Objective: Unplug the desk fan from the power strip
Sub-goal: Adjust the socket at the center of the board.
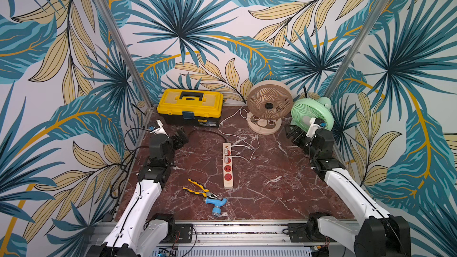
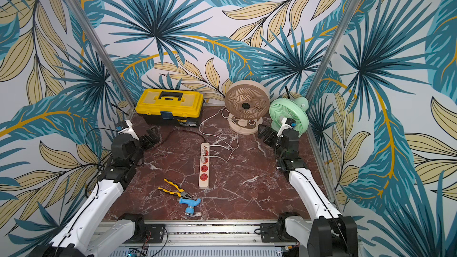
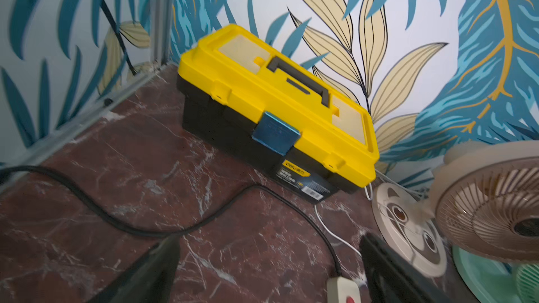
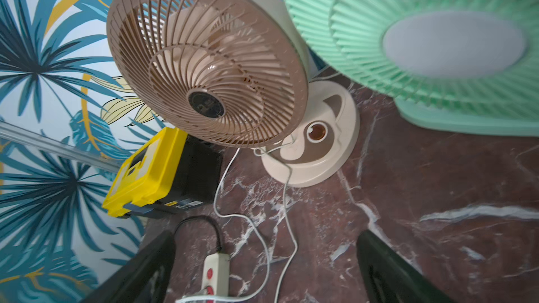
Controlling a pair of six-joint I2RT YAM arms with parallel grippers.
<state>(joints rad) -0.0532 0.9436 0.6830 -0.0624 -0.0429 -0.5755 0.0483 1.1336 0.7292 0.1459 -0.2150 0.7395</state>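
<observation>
Midway across the marbled surface (image 1: 272, 189) I can see the power strip (image 1: 228, 165) lying flat, its long side running near to far. Its button end points away from me, and the dark cord (image 1: 202, 133) leaves that end and curves off to the left. The two far sockets each hold a white plug (image 1: 226, 153), while the two near sockets are bare red. Two white cords (image 1: 243, 147) trail from the plugs to the right and then toward the far side. At least one loops across the base of the beige fan (image 1: 269, 102). I cannot trace which plug feeds which fan.

The green fan (image 1: 306, 112) stands just right of the beige one, in the far right corner. A yellow toolbox (image 1: 190, 106) sits closed at the far left. Near and left of the strip lie yellow-handled pliers (image 1: 200, 189), with a blue tap (image 1: 215, 205) touching their head.

On the left arm (image 1: 158, 149), the jaws stand wide apart and hold nothing, over the surface left of the strip, beside the dark cord. On the right arm (image 1: 319, 142), the jaws are also spread and empty, close in front of the green fan. Both are well apart from the strip.
</observation>
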